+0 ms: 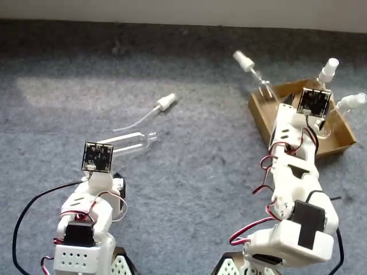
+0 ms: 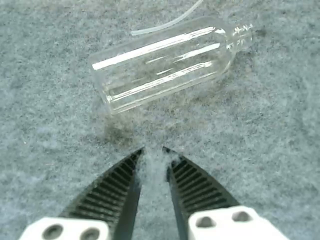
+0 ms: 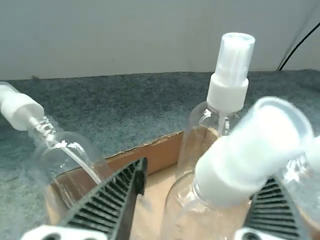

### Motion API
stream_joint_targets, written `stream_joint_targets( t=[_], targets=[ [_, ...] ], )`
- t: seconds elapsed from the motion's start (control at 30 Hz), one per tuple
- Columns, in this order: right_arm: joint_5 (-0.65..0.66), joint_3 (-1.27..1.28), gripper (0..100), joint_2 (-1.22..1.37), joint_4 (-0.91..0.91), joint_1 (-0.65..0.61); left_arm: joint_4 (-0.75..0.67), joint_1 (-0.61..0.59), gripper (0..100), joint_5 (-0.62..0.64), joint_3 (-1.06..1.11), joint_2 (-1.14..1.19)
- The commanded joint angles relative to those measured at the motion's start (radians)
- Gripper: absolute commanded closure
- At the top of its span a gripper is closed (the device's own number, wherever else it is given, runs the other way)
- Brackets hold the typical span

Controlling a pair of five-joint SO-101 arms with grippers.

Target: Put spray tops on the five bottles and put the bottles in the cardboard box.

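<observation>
**One bare bottle out, capped bottles boxed**

The uncapped bottle (image 2: 165, 62) lies on its side on the grey tabletop (image 1: 200, 172), with a loose spray top (image 1: 165, 103) near it. The left gripper (image 2: 152, 149) sits just short of the bottle, barely parted and empty. Capped bottles (image 3: 227, 75) stand in the cardboard box (image 3: 155, 152). The right gripper (image 3: 205, 175), spread wide, flanks one of them.

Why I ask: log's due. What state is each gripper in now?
Left gripper: open only a crack, holding nothing.
Right gripper: wide open, a spray bottle between its jaws.
</observation>
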Motion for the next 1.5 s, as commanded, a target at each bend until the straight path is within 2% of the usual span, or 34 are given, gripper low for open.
stream_joint_targets(
  t=[0.0,0.2,0.63,0.87,1.47],
  targets=[
    [0.008,-0.047,70.6,-0.082,0.087,-0.016,-0.017,-0.012,100,-0.006,0.019,-0.001],
    [0.006,-0.142,70.6,-0.116,0.246,-0.016,-0.017,-0.012,100,-0.006,0.019,-0.001],
    [0.012,-0.166,70.6,-0.208,0.314,-0.025,-0.017,-0.012,100,-0.006,0.019,-0.001],
    [0.011,-0.271,70.6,-0.229,0.47,-0.024,-0.017,-0.012,100,-0.006,0.019,-0.001],
    [0.014,-0.306,70.3,-0.231,0.513,-0.025,-0.017,-0.012,100,-0.006,0.019,-0.001]
  ],
)
